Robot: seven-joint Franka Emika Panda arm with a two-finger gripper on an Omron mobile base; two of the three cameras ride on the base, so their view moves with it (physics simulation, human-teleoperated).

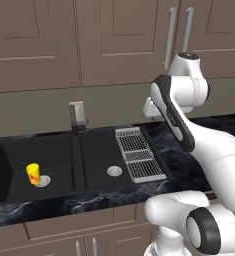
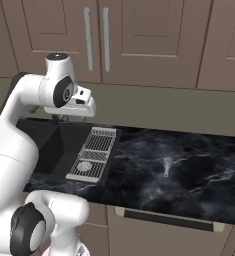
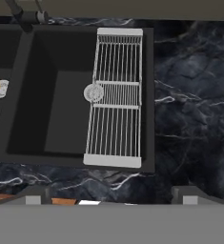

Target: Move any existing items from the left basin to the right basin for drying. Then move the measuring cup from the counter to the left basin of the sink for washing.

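Your pincer (image 3: pixel 108 193) hangs spread and empty above the rack (image 3: pixel 114 95). The yellow cup (image 1: pixel 33 173) stands far to its left in the left basin (image 1: pixel 19 150); the scoop (image 2: pixel 167 165) lies on the tabletop (image 2: pixel 189 175) to its right.

- Bench (image 2: pixel 199 175): glossy black marble, white veining.
- Sink (image 1: pixel 59 150): matt black.
- Wire rack (image 3: pixel 116 95), on sink's edge: white metal.
- Measuring cup (image 2: pixel 167 165): grey metal.
- Yellow cup (image 1: pixel 33 173), inside sink: smooth, plastic-looking.
- Cabinets (image 1: pixel 109 40) above sink: matt brown wood.

The wide black left basin (image 1: pixel 19 170) lies open from above, holding one small yellow cup (image 1: pixel 33 173) beside its drain. A dark faucet (image 1: pixel 77 120) rises behind the divider. A white wire rack (image 1: pixel 138 154) covers the narrower right basin's (image 1: pixel 101 160) right side.
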